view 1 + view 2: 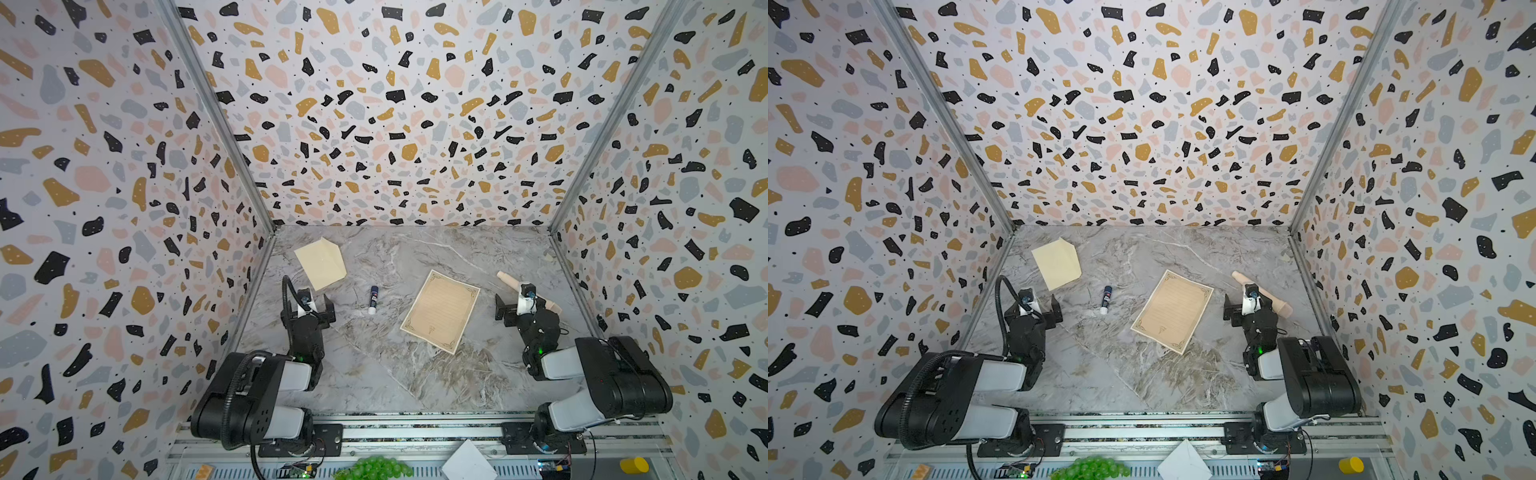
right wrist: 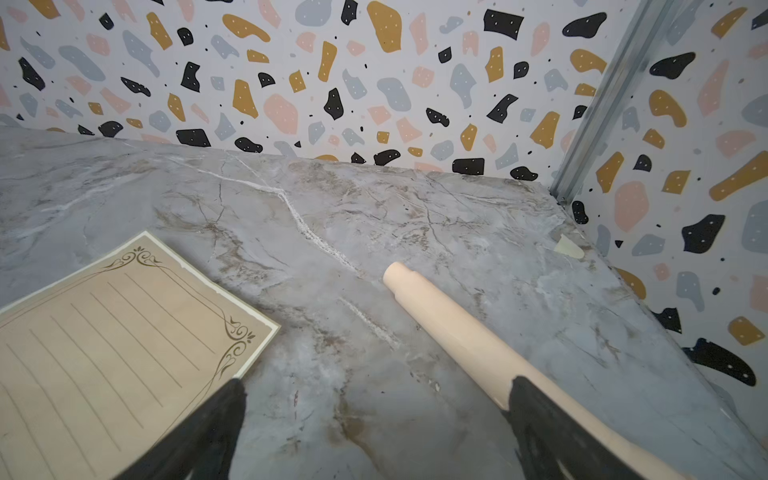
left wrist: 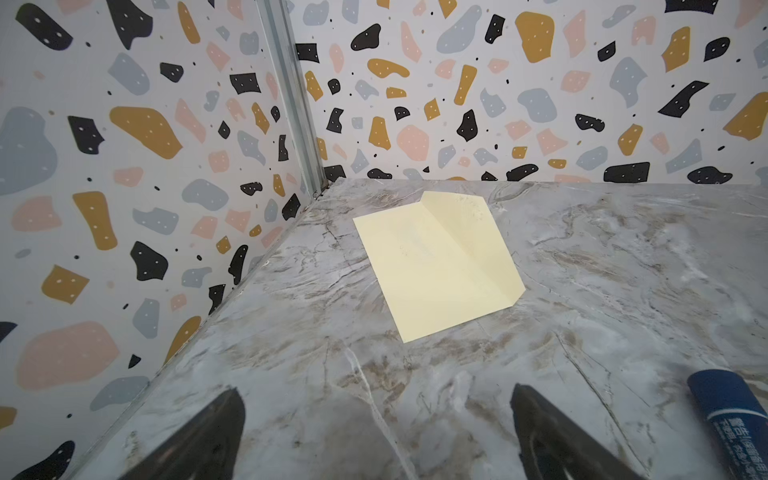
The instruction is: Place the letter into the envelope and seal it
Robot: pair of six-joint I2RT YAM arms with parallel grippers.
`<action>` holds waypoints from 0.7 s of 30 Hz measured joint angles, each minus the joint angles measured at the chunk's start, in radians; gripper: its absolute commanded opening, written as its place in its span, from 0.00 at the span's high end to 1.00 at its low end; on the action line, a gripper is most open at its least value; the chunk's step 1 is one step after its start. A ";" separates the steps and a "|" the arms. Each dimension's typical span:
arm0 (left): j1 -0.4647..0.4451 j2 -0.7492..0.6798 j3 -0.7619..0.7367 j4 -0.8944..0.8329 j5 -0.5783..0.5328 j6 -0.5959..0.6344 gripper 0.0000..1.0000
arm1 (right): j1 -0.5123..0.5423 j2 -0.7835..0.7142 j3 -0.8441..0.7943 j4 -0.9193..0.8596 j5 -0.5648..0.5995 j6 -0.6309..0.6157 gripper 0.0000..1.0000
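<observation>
The tan letter (image 1: 440,311) (image 1: 1172,311) with ruled lines and a dark scroll border lies flat, tilted, right of the table's middle; the right wrist view shows its corner (image 2: 124,332). The cream envelope (image 1: 321,262) (image 1: 1057,263) (image 3: 436,266) lies at the back left with its flap folded up. My left gripper (image 1: 308,311) (image 1: 1036,309) (image 3: 376,419) hovers open in front of the envelope with nothing between its fingers. My right gripper (image 1: 519,305) (image 1: 1244,305) (image 2: 374,415) stands open and empty between the letter and a wooden rod.
A blue and white glue stick (image 1: 372,299) (image 1: 1106,299) (image 3: 731,419) lies between envelope and letter. A pale wooden rod (image 1: 509,280) (image 1: 1239,277) (image 2: 457,340) lies behind the right gripper. Patterned walls enclose the marble table (image 1: 395,374). Green grapes (image 1: 374,467) and white paper (image 1: 467,461) sit by the front rail.
</observation>
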 measured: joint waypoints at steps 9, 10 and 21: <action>0.000 0.000 0.000 0.000 0.000 0.000 0.00 | 0.000 0.000 0.000 0.000 0.000 0.000 0.01; 0.000 0.000 0.000 0.000 0.000 0.000 0.00 | 0.000 0.000 0.000 0.000 0.000 0.000 0.01; 0.000 0.000 0.000 0.000 0.000 0.000 0.00 | -0.013 0.000 0.000 0.000 -0.015 0.003 0.01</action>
